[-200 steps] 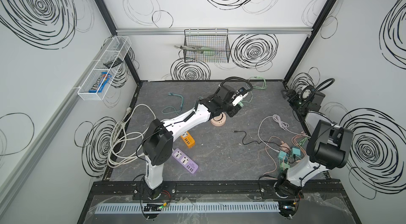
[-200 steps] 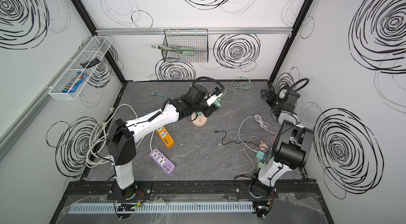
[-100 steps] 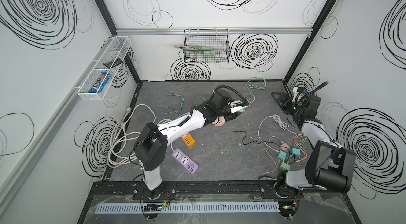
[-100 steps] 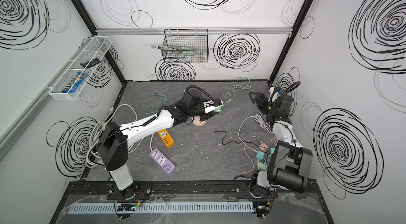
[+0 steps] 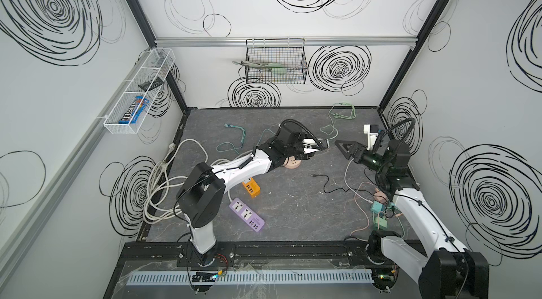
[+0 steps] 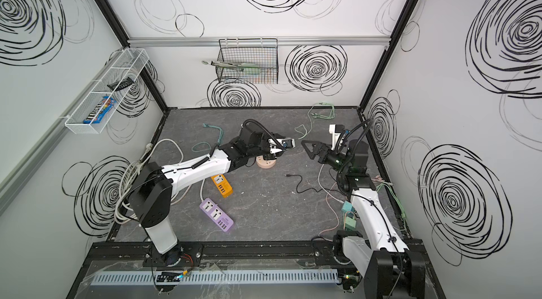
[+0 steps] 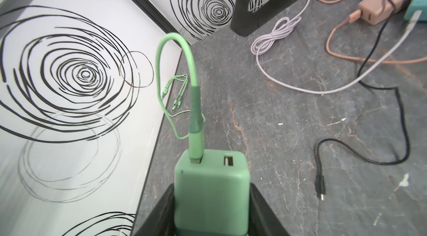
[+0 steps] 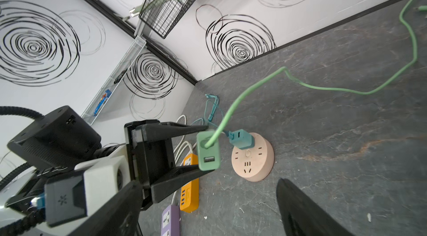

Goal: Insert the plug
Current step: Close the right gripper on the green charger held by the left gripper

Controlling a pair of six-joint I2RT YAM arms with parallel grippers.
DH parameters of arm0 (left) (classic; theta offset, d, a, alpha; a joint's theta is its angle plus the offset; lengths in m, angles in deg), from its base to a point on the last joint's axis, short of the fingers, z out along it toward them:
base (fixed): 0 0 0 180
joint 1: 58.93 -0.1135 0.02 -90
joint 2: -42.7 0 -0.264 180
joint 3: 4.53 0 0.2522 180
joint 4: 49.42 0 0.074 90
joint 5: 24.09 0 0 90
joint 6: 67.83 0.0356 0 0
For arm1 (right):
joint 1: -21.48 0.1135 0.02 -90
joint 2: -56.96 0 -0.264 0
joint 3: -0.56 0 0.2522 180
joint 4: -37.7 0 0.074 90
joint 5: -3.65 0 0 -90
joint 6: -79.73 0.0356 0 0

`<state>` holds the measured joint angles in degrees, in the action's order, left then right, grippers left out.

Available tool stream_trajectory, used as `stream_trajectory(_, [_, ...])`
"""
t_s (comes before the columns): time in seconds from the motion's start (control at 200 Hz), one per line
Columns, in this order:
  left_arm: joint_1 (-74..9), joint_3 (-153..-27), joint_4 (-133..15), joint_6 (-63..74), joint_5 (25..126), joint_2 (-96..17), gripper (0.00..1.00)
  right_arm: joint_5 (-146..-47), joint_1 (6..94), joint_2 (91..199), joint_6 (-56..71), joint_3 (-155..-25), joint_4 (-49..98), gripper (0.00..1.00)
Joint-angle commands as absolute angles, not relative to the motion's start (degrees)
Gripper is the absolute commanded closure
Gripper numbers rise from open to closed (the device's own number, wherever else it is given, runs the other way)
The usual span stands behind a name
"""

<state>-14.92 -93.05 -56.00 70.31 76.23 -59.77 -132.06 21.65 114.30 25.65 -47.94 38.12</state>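
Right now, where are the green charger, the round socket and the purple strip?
green charger (image 7: 211, 191): left wrist view, middle of body.
round socket (image 8: 254, 158): right wrist view, top face.
purple strip (image 5: 247, 215): in a top view, top face.

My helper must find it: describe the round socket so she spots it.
On the grey table, look by the left gripper. The socket lies there near an orange strip and a purple strip. It alone is round and peach, teal adapter plugged in.
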Motion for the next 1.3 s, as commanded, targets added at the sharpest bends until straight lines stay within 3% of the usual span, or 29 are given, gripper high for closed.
stream_trajectory(0.0, [-13.2,-90.5,-47.7,76.7,73.3,-56.8,1.00,-132.4,24.8,114.8,20.1,-49.1,35.2,0.05])
stream_trajectory(0.26, [-12.9,-88.6,-46.5,77.1,77.6,-55.3,1.00,-130.1,27.2,117.7,17.7,-50.7,31.0,0.11])
stream_trajectory(0.585, [-13.1,-86.4,-45.9,77.5,81.3,-53.7,1.00,-134.9,28.5,121.0,13.4,-52.7,29.7,0.34])
stream_trajectory(1.161, [-12.6,-87.4,-47.4,77.1,81.7,-53.8,1.00,-137.1,31.0,125.6,14.7,-55.4,30.6,0.54])
stream_trajectory(1.296, [-12.5,-87.4,-47.5,77.1,81.5,-53.9,1.00,-137.5,31.4,126.3,14.6,-55.4,30.8,0.64])
